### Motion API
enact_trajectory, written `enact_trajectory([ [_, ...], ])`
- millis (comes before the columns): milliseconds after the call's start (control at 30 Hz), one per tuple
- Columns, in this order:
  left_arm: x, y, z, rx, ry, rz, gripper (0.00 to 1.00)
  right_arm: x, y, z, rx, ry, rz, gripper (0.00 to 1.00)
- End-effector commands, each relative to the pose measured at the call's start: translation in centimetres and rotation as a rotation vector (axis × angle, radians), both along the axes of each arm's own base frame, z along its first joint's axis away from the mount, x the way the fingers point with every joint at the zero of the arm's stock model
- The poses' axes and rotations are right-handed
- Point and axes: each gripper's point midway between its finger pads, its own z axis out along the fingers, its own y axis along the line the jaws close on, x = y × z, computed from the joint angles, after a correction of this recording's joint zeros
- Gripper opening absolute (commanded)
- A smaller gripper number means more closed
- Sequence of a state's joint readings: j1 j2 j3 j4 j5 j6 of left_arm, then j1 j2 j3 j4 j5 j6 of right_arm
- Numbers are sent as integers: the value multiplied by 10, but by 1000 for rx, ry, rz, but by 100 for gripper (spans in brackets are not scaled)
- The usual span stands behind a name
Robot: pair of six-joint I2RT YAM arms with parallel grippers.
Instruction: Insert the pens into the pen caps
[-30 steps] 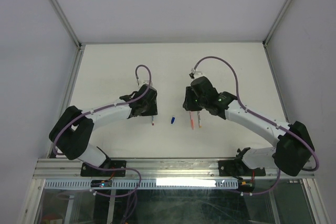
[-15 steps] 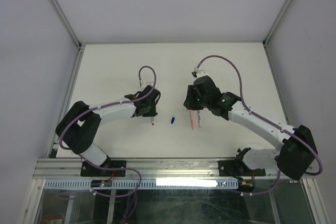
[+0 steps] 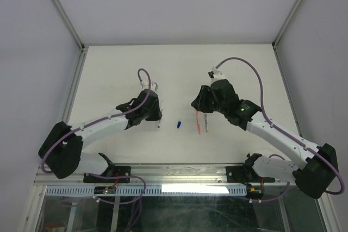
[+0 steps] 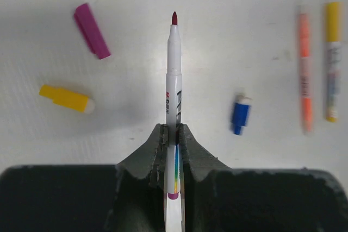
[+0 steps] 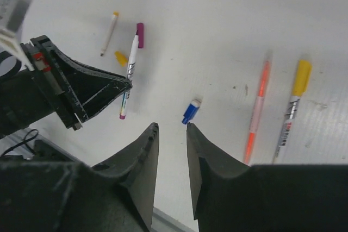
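Observation:
My left gripper [image 4: 173, 129] is shut on a white pen [image 4: 174, 80]. The pen's dark red tip points away from the wrist and its magenta end sits back between the jaws. From the right wrist the same pen [image 5: 128, 71] shows in that gripper [image 5: 128, 83]. A magenta cap [image 4: 91, 30] and a yellow cap [image 4: 65, 98] lie left of the pen. A blue cap [image 4: 240, 115] lies to its right. My right gripper [image 5: 172, 127] hangs open and empty just short of the blue cap [image 5: 191, 111]. From above, the left gripper [image 3: 157, 119] and right gripper [image 3: 198, 103] flank the blue cap [image 3: 178, 124].
An orange pen [image 5: 257, 107] and a yellow-capped pen [image 5: 292, 101] lie side by side right of the blue cap. Another white pen with a yellow end [image 5: 108, 33] lies farther off. Metal frame posts [image 3: 60, 9] and side walls border the white table [image 3: 179, 63].
The left jaws have shut on the pen. The left arm has stretched out higher and flatter. The right arm has shifted a little to the right and back.

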State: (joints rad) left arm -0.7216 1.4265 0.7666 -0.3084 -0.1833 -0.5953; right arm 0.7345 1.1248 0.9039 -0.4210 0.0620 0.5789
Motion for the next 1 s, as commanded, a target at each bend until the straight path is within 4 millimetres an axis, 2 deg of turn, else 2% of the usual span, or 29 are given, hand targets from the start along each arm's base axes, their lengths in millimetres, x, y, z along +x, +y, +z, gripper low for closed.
enact_trajectory([
  [0, 5, -37, 93, -277, -257, -140, 5, 0, 28, 42, 253, -41, 15, 31],
  [133, -4, -46, 130, -400, -335, -199, 5, -2, 50, 50, 403, 1, 33, 33],
  [267, -12, -54, 148, -475, -353, -246, 5, 1, 64, 53, 461, 10, 46, 36],
  [500, -20, -64, 156, -522, -355, -306, 4, 1, 86, 61, 501, 15, 52, 40],
  [767, -28, -69, 165, -554, -371, -365, 3, 12, 95, 53, 480, 27, 36, 40],
  [867, -30, -70, 164, -556, -367, -382, 3, 15, 98, 55, 482, 19, 37, 37],
  [967, -32, -70, 163, -556, -366, -391, 2, 18, 98, 56, 478, 8, 34, 26],
])
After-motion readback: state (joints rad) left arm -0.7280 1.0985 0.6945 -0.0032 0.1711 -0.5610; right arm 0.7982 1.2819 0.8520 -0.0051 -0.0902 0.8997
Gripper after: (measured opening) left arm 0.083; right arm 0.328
